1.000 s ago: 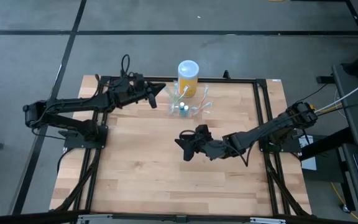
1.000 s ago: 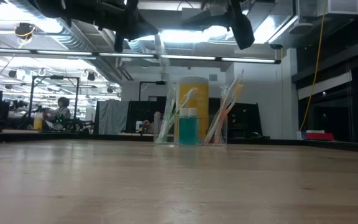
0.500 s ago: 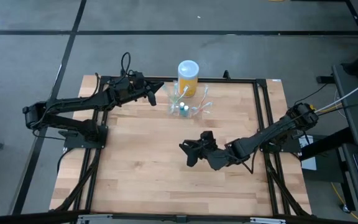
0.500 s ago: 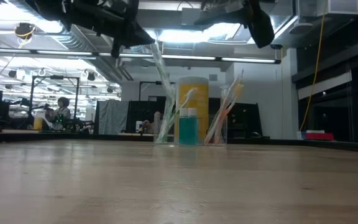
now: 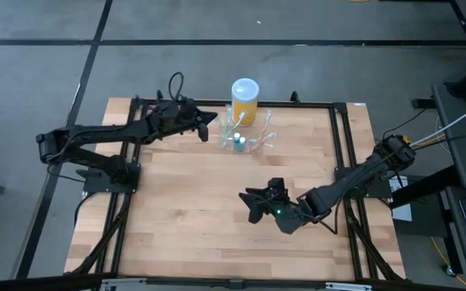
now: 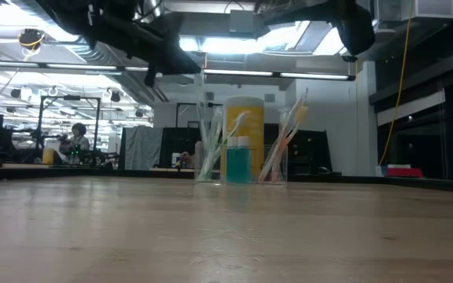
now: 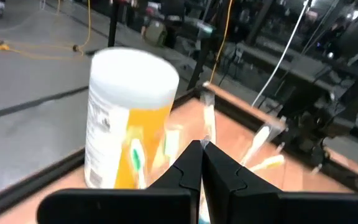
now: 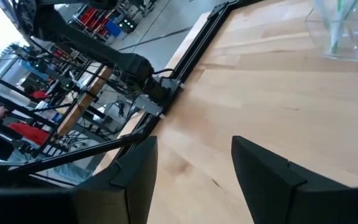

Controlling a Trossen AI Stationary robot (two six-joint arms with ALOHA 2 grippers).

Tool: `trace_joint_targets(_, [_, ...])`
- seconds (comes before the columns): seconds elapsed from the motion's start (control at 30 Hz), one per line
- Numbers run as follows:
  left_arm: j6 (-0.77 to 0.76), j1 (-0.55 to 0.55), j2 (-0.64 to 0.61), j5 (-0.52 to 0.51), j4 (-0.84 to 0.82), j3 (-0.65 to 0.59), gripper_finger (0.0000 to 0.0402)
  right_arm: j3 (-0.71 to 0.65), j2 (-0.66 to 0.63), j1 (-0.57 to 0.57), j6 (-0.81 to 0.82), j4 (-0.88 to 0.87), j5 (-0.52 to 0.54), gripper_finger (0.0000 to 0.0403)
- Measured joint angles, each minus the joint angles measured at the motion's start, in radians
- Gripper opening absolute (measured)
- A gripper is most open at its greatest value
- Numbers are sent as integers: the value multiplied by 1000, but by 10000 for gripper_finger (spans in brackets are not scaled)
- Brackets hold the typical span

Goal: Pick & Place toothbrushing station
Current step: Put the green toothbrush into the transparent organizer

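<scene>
The clear toothbrushing station [image 5: 247, 139] stands on its base at the table's far middle, holding several toothbrushes and a teal bottle [image 6: 238, 161]. It also shows in the right wrist view [image 8: 347, 37]. My left gripper [image 5: 211, 121] is just left of the station, shut on a thin clear toothbrush [image 6: 204, 118] that stands in the station's left end. My right gripper [image 5: 254, 206] hangs open and empty over the middle of the table, nearer the front. My left gripper pinches the clear toothbrush near its upper end [image 7: 206, 134] between its two fingertips. The fingers come about level from the table's left and lie across the brush. The brush stands nearly upright, with its lower end [image 6: 208, 169] inside the station.
A yellow cylindrical container with a white lid [image 5: 245, 97] stands right behind the station, close to my left gripper [image 7: 202, 149]. A black frame [image 5: 338, 129] runs along the table's edges. Bare wood [image 5: 184, 210] lies in front of the station.
My left gripper has come down a little; the clear toothbrush it holds has tipped from slanted to nearly upright. My right gripper has drawn back toward the table's near edge and a little to the right, staying open.
</scene>
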Motion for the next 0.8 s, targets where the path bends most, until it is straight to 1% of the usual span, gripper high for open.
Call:
trace_joint_targets(0.27, [-6, -7, 111, 1, 53, 0, 2, 0, 0, 16, 22, -4, 8, 207])
trace_joint_targets(0.43, [-9, -6, 159, 12, 67, 0, 2, 0, 0, 16, 35, -6, 8, 207])
trace_joint_targets(0.53, [-9, -6, 169, -20, 81, 0, 7, 0, 0, 16, 35, -6, 8, 207])
trace_joint_targets(0.6, [-9, 2, 170, -31, 84, 0, 22, 0, 0, 18, 36, -6, 8, 207])
trace_joint_targets(0.67, [-27, 16, 170, -28, 89, 0, 46, 0, 0, 19, 36, -6, 7, 207])
trace_joint_targets(0.8, [-58, 47, 170, -6, 106, 0, 116, 0, 0, 21, 36, -6, 0, 207])
